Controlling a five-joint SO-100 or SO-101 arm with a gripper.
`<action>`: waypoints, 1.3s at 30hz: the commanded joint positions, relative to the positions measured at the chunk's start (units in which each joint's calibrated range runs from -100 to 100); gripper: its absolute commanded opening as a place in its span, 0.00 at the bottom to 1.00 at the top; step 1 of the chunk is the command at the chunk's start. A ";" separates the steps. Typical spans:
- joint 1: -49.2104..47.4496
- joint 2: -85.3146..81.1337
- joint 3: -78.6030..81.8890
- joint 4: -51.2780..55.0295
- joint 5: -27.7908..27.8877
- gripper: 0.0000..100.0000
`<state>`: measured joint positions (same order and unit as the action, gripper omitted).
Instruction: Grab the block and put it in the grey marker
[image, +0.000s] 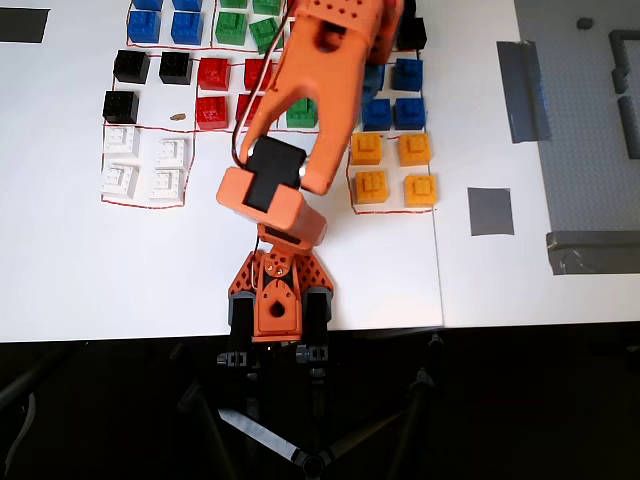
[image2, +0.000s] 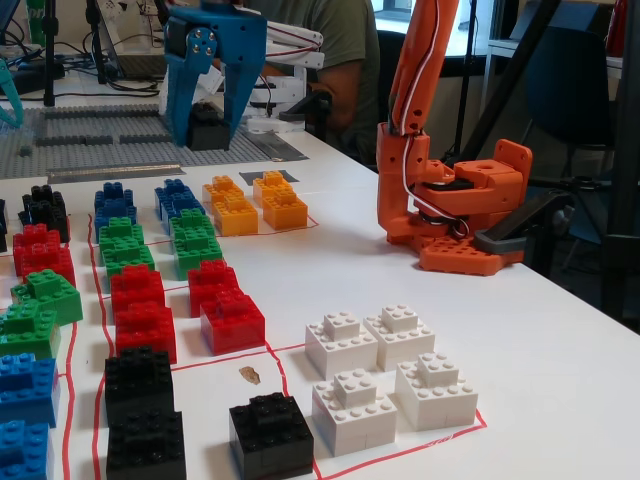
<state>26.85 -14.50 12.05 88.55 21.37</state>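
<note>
With pincer tips closed on it, the small black studded plastic brick (image: 412, 36) by the orange arm (image: 300, 90) should stay gripped across flat sides, the flat grey tape square (image: 490, 211) lying well apart on the white counter (image: 150, 270).

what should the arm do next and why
Probably lower the black block toward the grey marker: the arm is raised high with its jaws closed on it, the other black blocks all sit on the table, and the grey marker is bare.
</note>
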 joint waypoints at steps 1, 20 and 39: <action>6.26 -1.31 -4.02 -2.17 2.59 0.00; 38.54 22.61 -12.19 -21.84 15.09 0.00; 48.69 29.78 -17.00 -25.51 22.42 0.00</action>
<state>73.73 19.81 -0.36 63.96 42.71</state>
